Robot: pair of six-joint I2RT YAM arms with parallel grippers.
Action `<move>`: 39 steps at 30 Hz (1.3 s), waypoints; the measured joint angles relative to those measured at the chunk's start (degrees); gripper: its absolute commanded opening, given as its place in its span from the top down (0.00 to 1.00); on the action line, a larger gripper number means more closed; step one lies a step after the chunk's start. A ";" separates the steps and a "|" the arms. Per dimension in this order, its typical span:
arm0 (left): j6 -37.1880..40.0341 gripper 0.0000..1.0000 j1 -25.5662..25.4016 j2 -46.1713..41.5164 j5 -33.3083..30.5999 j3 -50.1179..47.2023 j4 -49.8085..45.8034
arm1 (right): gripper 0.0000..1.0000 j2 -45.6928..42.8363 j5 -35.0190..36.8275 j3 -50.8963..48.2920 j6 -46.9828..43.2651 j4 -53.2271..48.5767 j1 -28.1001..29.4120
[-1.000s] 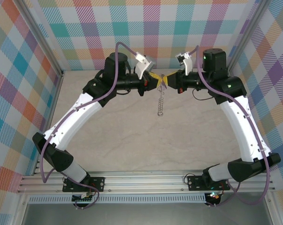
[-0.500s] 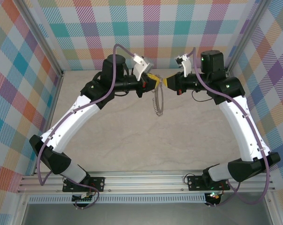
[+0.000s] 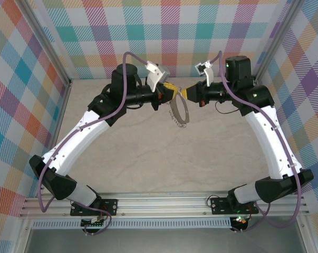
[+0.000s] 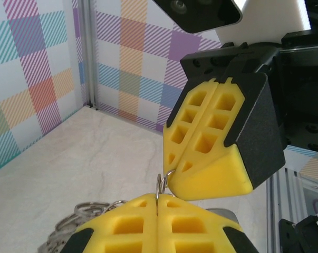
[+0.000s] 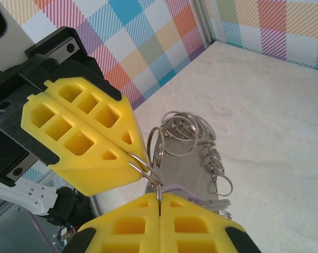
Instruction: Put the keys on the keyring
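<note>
Looks mid-job w/ L pincer & R pincer tip-to-tip, each clamped shut on keyring wire; can't confirm key threaded yet.

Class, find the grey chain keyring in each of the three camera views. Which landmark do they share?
Top external: keyring hangs upper centre.
Left wrist: keyring bottom left.
Right wrist: keyring centre, trailing right.
Shared landmark: the yellow left end effector and right end effector, nearly tip to tip above it.

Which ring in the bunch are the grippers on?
The topmost ring, pinched between the left gripper and right gripper; the other rings hang loose below.
</note>
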 measured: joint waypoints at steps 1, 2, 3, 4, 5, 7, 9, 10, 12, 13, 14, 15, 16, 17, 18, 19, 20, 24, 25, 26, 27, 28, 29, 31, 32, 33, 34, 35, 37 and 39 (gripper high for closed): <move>-0.11 1.00 0.00 -0.07 -0.07 -0.26 0.37 | 1.00 0.22 -0.50 0.00 0.02 0.00 -0.04; -0.20 1.00 0.00 -0.11 -0.15 -0.52 0.72 | 1.00 0.42 -1.16 0.00 0.04 -0.02 -0.20; -0.37 1.00 0.00 -0.13 -0.26 -0.72 1.03 | 1.00 0.66 -1.64 0.00 0.07 -0.04 -0.33; -0.46 1.00 0.00 -0.11 -0.33 -0.87 1.33 | 1.00 0.83 -1.99 0.00 0.20 -0.07 -0.39; -0.66 1.00 0.00 -0.13 -0.52 -0.92 1.44 | 1.00 1.01 -2.45 0.00 0.24 -0.07 -0.55; -1.14 1.00 0.00 -0.13 -0.68 -0.98 1.95 | 1.00 1.25 -3.26 0.00 0.44 -0.07 -0.66; -1.55 1.00 0.00 -0.33 -0.74 -1.31 2.69 | 1.00 1.31 -4.17 0.00 0.92 0.02 -0.76; -1.68 1.00 0.00 -0.44 -0.83 -1.64 3.30 | 1.00 1.33 -4.44 0.00 1.11 0.02 -0.81; -2.19 1.00 0.00 -0.57 -1.14 -2.14 4.37 | 1.00 1.36 -4.92 0.00 1.53 0.17 -0.94; -2.45 1.00 0.00 -0.66 -1.16 -2.43 5.01 | 0.99 1.36 -5.27 0.00 1.66 0.22 -1.09; -2.75 1.00 -0.02 -0.72 -1.16 -2.64 5.46 | 0.87 1.36 -5.51 0.00 1.90 0.22 -1.22; -2.95 1.00 -0.09 -0.74 -1.22 -2.82 5.99 | 0.81 1.36 -5.84 -0.02 2.62 0.31 -1.44; -3.02 1.00 -0.17 -0.74 -1.46 -2.84 6.60 | 0.79 1.36 -6.03 -0.11 2.99 0.44 -1.64; -3.15 1.00 -0.20 -0.74 -1.68 -2.84 7.43 | 0.76 1.27 -6.45 -0.48 3.23 0.63 -2.08; -3.19 1.00 -0.20 -0.83 -2.05 -2.84 8.22 | 0.73 1.01 -7.13 -1.27 4.15 1.27 -2.73; -3.21 1.00 -0.20 -0.92 -2.25 -2.84 8.90 | 0.73 0.70 -7.87 -2.21 5.01 1.86 -3.34; -3.23 1.00 -0.20 -0.96 -2.43 -2.84 9.38 | 0.72 0.46 -8.46 -2.99 5.79 2.47 -4.13; -3.41 1.00 -0.20 -0.98 -2.64 -2.84 10.95 | 0.69 -0.87 -11.04 -5.60 10.75 6.88 -8.61; -3.39 1.00 -0.20 -0.98 -2.60 -2.84 11.17 | 0.66 -1.18 -11.61 -5.73 12.33 8.22 -9.57; -3.39 1.00 -0.20 -0.98 -2.60 -2.84 11.37 | 0.65 -1.40 -11.87 -5.75 13.40 9.35 -10.19; -3.39 1.00 -0.20 -0.98 -2.56 -2.84 11.52 | 0.64 -1.75 -12.11 -5.75 14.86 11.10 -10.67; -3.39 1.00 -0.20 -0.98 -2.47 -2.86 11.72 | 0.62 -2.05 -12.31 -5.75 15.93 12.28 -10.80; -3.39 1.00 -0.20 -0.98 -2.34 -2.91 11.93 | 0.59 -2.45 -12.46 -5.75 17.38 14.01 -10.82; -3.39 1.00 -0.17 -0.98 -1.77 -3.02 12.52 | 0.54 -3.13 -12.74 -5.90 19.74 17.29 -10.82; -3.43 1.00 -0.07 -0.96 -1.27 -3.04 12.72 | 0.52 -3.61 -12.83 -6.43 21.24 19.63 -10.82; -3.65 1.00 0.00 -0.94 -0.74 -3.04 12.98 | 0.50 -3.98 -12.98 -7.08 22.53 21.68 -10.82; -3.96 1.00 0.11 -0.90 -0.35 -3.04 13.35 | 0.50 -4.28 -13.16 -7.80 23.96 23.78 -10.82; -4.37 1.00 0.28 -0.83 0.26 -3.04 13.94 | 0.49 -4.44 -13.38 -8.66 25.49 26.14 -10.82; -5.44 1.00 0.72 -0.61 1.51 -3.04 15.26 | 0.48 -4.55 -13.35 -10.88 28.57 30.99 -10.82; -6.86 1.00 1.27 -0.17 2.62 -3.04 16.90 | 0.48 -4.55 -13.27 -13.33 31.54 35.28 -10.82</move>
